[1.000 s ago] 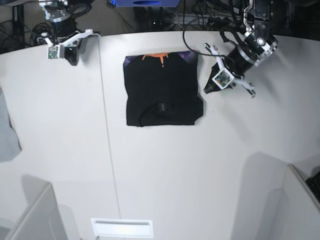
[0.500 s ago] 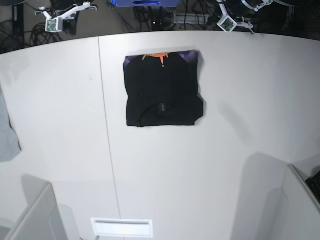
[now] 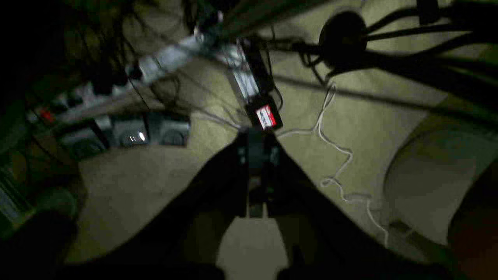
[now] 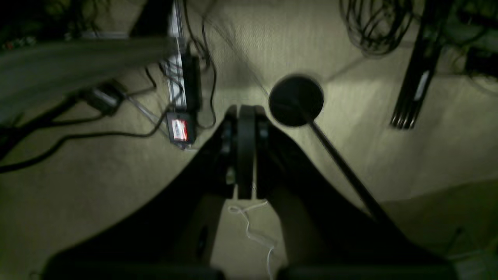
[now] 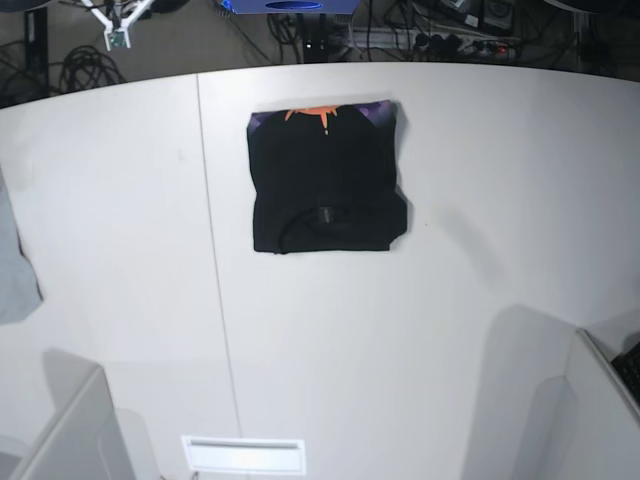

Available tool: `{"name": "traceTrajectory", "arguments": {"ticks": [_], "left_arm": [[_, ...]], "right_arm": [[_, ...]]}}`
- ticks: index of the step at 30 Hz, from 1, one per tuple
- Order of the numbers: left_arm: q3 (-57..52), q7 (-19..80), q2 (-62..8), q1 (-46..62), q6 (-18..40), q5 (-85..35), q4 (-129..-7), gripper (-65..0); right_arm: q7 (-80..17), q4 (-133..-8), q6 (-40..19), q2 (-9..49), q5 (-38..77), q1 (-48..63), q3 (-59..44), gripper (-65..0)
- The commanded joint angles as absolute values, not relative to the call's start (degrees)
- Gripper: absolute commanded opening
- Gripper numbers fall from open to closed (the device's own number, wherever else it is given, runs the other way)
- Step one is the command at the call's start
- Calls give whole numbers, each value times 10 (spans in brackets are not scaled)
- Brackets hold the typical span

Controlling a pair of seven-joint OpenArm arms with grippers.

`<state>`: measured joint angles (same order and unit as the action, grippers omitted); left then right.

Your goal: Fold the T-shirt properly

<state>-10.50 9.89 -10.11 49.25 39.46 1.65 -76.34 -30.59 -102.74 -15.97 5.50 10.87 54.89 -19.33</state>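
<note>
The left pincer (image 3: 256, 175) has its jaws pressed together on nothing, hanging above a carpeted floor (image 3: 148, 194) strewn with cables (image 3: 334, 171); the right pincer (image 4: 245, 155) is likewise closed and empty, over the same floor beside a black round base (image 4: 296, 100); both are off the tabletop (image 5: 420, 340). The T-shirt (image 5: 325, 180) lies folded into a rough rectangle at the far middle of the tabletop, its purple-and-orange print (image 5: 318, 115) showing along the far edge, a small neck label (image 5: 325, 214) near the near edge; nothing touches it.
</note>
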Motion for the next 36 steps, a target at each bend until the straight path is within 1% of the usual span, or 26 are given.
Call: {"name": "traceTrajectory", "arguments": {"ticks": [1, 6, 9, 12, 13, 16, 18, 21, 25, 27, 29, 31, 36], "left_arm": [[-109, 90, -101, 495, 400, 10, -755, -650], [-109, 90, -97, 461, 400, 10, -678, -650], [-104, 90, -94, 442, 400, 10, -629, -650], [-103, 84, -88, 422, 344, 11, -582, -650], [-103, 71, -87, 416, 325, 11, -566, -650], [-103, -9, -87, 401, 273, 11, -502, -650], [-103, -59, -86, 387, 257, 11, -446, -650], [-103, -114, -86, 359, 255, 11, -358, -650], [-102, -167, -87, 312, 255, 11, -248, -650], [-102, -188, -87, 288, 255, 11, -208, -650], [-102, -195, -87, 263, 255, 11, -176, -650], [-94, -194, -88, 235, 255, 12, -147, -650], [22, -193, -107, 175, 254, 12, -81, -650]], "right_arm": [[-307, -1012, -161, 70, 110, 554, -195, -650], [-305, -895, -162, 97, 110, 521, -189, -650], [-304, -830, -162, 140, 110, 507, -137, -650], [-287, -764, -162, 172, 110, 487, -72, -650], [-276, -741, -162, 180, 110, 481, -51, -650], [-237, -663, -162, 207, 110, 450, 22, -650], [-217, -614, -162, 218, 110, 428, 67, -650], [-186, -548, -162, 221, 110, 393, 121, -650], [-134, -445, -161, 211, 110, 335, 179, -650], [-105, -388, -161, 190, 111, 305, 199, -650], [-79, -327, -160, 174, 111, 278, 211, -650], [-35, -254, -160, 145, 111, 251, 219, -650], [99, -100, -160, 96, 113, 187, 213, -650]]}}
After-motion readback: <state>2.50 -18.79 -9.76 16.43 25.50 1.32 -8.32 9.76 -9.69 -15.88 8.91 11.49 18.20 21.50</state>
